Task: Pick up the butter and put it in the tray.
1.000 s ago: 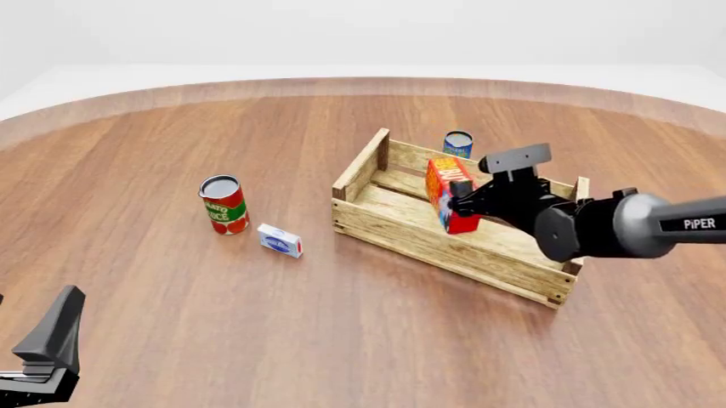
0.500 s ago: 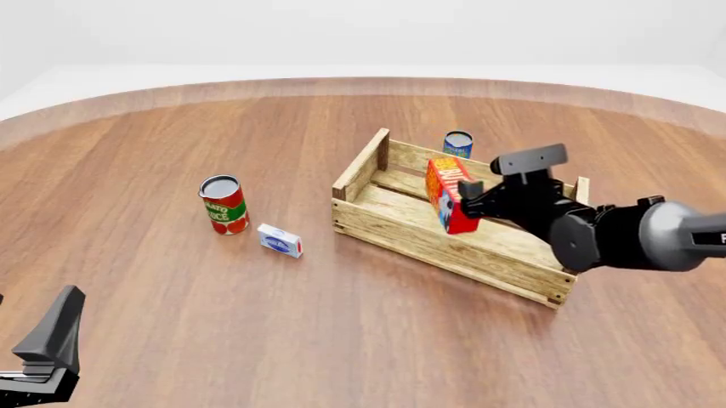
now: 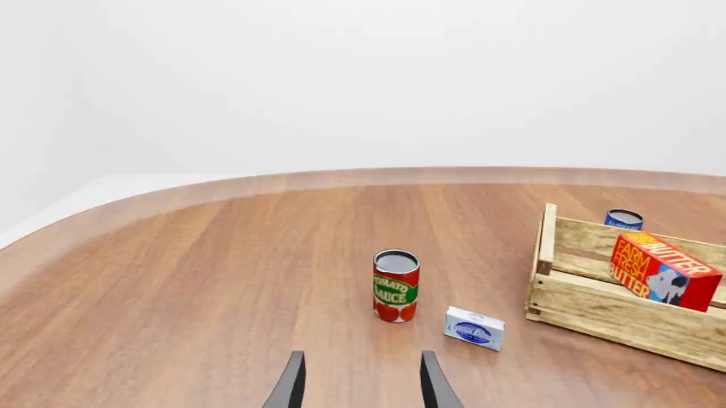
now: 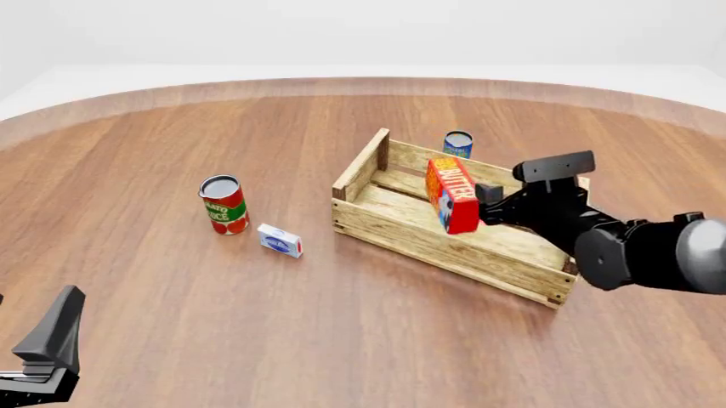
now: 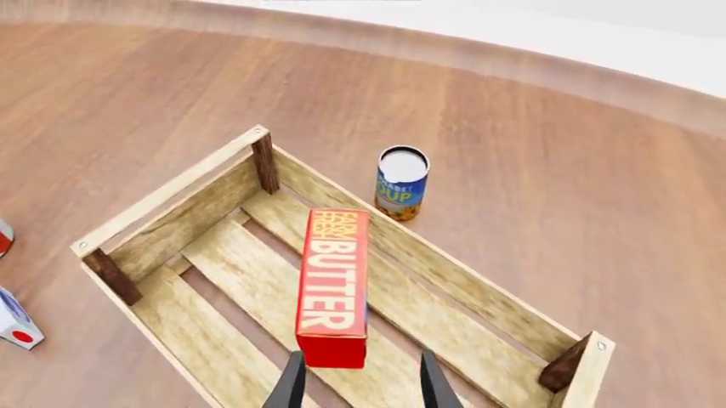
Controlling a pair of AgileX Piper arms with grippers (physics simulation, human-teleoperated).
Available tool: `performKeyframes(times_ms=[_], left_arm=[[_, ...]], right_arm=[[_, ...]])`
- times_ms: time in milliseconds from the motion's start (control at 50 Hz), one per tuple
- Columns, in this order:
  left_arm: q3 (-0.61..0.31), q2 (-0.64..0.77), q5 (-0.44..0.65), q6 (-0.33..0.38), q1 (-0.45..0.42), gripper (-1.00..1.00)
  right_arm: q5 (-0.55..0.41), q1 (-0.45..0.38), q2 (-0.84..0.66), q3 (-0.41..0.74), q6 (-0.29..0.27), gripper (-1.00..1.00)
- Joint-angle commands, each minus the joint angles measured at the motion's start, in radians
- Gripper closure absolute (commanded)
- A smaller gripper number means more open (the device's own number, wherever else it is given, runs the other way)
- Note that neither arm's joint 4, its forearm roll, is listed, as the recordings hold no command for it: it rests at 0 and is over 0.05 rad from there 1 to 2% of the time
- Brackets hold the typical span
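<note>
While the boxy cardboard butter [image 4: 453, 195] stands inside the slatted wooden tray [image 4: 386, 223], the right end effector [image 4: 485, 204] gapes apart.

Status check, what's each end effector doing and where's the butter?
Right end effector open beside the butter, no grip. Butter standing in the tray. Left end effector open, empty. Nothing in the way.

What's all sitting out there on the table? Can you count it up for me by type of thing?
Cans: 2 (tomato sauce can, blue can)
Boxes: 2 (butter, small blue-and-white box)
Crates: 1 (tray)
Total: 5
</note>
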State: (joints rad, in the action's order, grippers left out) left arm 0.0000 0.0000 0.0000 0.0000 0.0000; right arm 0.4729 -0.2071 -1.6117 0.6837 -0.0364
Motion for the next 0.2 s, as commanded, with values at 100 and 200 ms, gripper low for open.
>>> performKeyframes(times_ms=[100,200], left_arm=[[0.0,0.0,0.0,0.0,0.0,-1.0],[0.0,0.0,0.0,0.0,0.0,-1.0]], right_arm=[[0.023,0.021,0.044,-0.055,0.009,-1.0],[0.036,0.035,0.057,-0.075,0.011,-1.0]])
